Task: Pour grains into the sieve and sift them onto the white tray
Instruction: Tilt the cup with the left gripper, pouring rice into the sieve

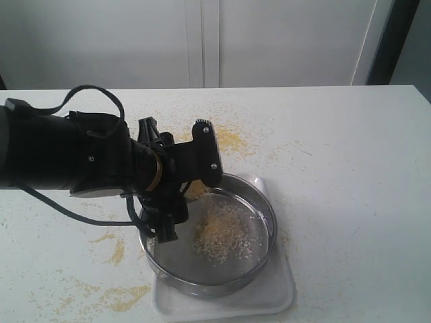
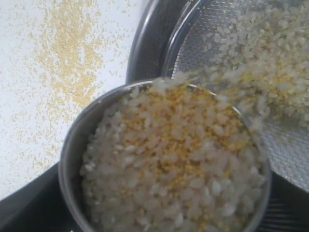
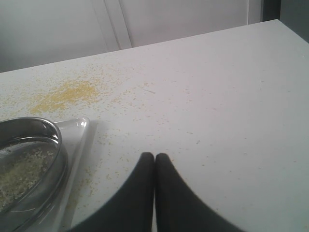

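Note:
My left gripper (image 1: 187, 188) is shut on a small steel cup (image 2: 72, 145), tipped over the sieve's far-left rim. The cup brims with mixed yellow and pale beige grains (image 2: 174, 164), and some spill over its lip onto the mesh. The sieve (image 1: 268, 214), wide with a shiny steel rim, rests on the white tray (image 1: 279, 296) and holds a loose heap of grains (image 1: 219, 232). In the exterior view the arm hides most of the cup. My right gripper (image 3: 154, 157) is shut on nothing, above the table to the right of the tray. It does not show in the exterior view.
Spilled yellow meal (image 1: 232, 138) lies on the white table behind the sieve and at the front left (image 1: 128, 296). Fine specks are scattered across the table's right half. A pale wall with cabinet doors stands behind the table's far edge.

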Motion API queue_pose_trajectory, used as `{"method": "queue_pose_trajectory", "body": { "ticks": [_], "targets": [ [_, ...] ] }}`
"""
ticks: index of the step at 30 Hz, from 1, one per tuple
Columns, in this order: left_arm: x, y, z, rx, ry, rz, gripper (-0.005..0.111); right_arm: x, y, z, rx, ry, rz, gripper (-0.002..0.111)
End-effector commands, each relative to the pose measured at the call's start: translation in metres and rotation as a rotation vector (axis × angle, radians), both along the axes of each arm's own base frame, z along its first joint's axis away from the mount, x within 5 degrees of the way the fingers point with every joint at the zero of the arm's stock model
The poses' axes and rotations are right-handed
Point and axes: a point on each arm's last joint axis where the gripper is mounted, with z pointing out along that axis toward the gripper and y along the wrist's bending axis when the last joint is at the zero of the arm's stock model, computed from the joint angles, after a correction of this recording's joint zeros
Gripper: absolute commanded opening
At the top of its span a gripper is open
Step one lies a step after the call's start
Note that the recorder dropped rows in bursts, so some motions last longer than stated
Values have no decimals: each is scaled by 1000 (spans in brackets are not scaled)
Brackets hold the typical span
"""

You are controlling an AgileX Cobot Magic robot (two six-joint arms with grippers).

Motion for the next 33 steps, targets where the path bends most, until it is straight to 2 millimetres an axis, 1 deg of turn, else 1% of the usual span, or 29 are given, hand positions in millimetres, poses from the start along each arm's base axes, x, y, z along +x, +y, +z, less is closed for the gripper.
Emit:
{"method": "queue_pose_trajectory", "body": {
  "ticks": [1,9,15,22,33],
  "targets": [
    [1,-2,8,44,-43,-51,0,0,0,-1,4,-8,3,0],
    [1,-1,7,79,-47,-69,0,0,0,-1,4,-8,3,0],
    [-13,-11,6,176,-67,-175,0,0,0,-1,4,-8,3,0],
    [-13,-7,5,213,-57,-150,0,0,0,-1,4,-8,3,0],
    [-13,-7,5,226,-64,-168,0,0,0,-1,4,-8,3,0]
  ]
}}
